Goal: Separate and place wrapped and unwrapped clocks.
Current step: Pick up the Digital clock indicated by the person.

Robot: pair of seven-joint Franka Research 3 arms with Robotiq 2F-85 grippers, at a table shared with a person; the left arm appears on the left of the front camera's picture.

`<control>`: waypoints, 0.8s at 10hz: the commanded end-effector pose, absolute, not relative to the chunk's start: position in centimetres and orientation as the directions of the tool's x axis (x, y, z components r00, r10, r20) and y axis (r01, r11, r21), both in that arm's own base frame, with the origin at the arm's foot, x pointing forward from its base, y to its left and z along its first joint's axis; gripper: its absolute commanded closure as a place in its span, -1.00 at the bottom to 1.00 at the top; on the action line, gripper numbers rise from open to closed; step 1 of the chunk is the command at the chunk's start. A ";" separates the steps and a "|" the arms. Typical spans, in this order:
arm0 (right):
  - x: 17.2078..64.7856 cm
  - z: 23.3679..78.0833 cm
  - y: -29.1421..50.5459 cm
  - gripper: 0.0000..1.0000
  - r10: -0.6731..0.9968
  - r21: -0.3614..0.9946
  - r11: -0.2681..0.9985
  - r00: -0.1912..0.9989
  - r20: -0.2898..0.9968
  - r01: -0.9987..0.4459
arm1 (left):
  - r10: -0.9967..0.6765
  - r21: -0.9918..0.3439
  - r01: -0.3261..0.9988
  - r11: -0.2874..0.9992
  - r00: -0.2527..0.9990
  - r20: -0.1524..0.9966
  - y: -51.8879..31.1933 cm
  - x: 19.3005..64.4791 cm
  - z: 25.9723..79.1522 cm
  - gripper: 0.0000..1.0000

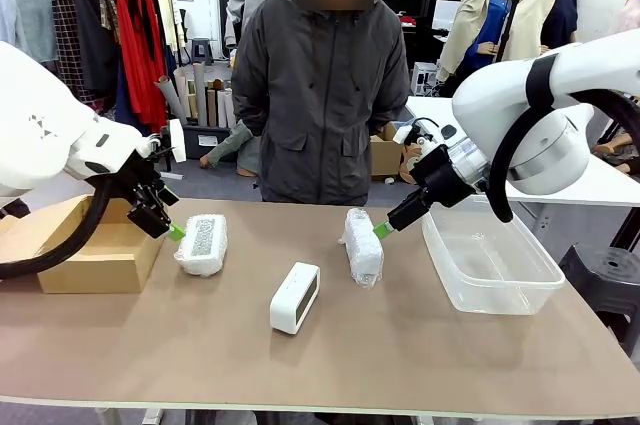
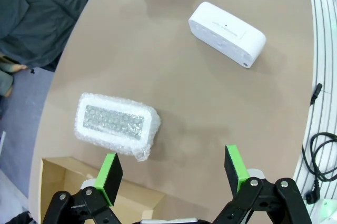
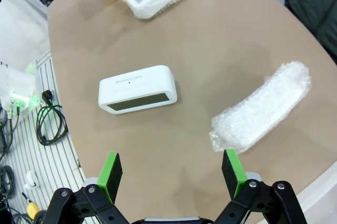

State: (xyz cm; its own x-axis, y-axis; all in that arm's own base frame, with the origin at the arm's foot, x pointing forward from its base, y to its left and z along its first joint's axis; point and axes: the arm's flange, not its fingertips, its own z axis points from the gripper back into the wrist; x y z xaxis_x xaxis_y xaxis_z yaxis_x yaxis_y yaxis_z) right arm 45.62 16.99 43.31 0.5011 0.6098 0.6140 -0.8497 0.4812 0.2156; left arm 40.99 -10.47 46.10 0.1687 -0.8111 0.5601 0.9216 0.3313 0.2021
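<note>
1. Brown table [image 1: 450,345] w/ a person [image 1: 320,95] stood at far side.
2. Bare clock [image 1: 295,297] lay mid-table, btwn the two grippers, nearer robot than their tips.
3. Wrapped clock no. 1 [image 1: 202,243] sat just beside left gripper [image 1: 176,232], whose jaws were wide and empty.
4. Wrapped clock no. 2 [image 1: 362,245] sat just beside right gripper [image 1: 383,230], also wide and empty.
5. Cardboard box [image 1: 90,255] was under left gripper's arm and clear tub [image 1: 490,260] under right's.

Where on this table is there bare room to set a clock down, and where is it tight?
Bare: the whole near strip of the table, either side of the bare clock, and inside the tub. Tight: the far row: box, left wrapped clock, right wrapped clock, tub.
</note>
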 end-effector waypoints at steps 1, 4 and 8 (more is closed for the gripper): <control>45.6 43.3 17.0 -1.00 0.610 0.216 0.480 0.501 0.614 -0.850 | -0.804 0.201 0.927 0.316 0.149 0.576 -10.1 40.9 45.8 -1.00; 47.9 44.6 16.6 -1.00 0.615 0.190 0.294 0.338 0.712 -0.937 | -0.817 0.217 0.949 0.229 0.066 0.573 -9.4 41.8 47.1 -1.00; 51.1 46.7 16.2 -1.00 0.665 0.023 0.082 0.072 0.744 -0.996 | -0.800 0.236 0.969 0.074 -0.083 0.594 -6.9 44.5 50.5 -1.00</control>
State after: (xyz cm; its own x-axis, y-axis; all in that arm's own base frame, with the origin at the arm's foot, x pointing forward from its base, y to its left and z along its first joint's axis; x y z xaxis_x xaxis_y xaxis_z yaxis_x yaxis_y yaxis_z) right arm 49.72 16.98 46.90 0.1459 0.6728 0.7253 -0.9874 0.1442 0.0649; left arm 42.98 -7.96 50.38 -0.0584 -0.8246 0.5627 0.9596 0.1090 0.2594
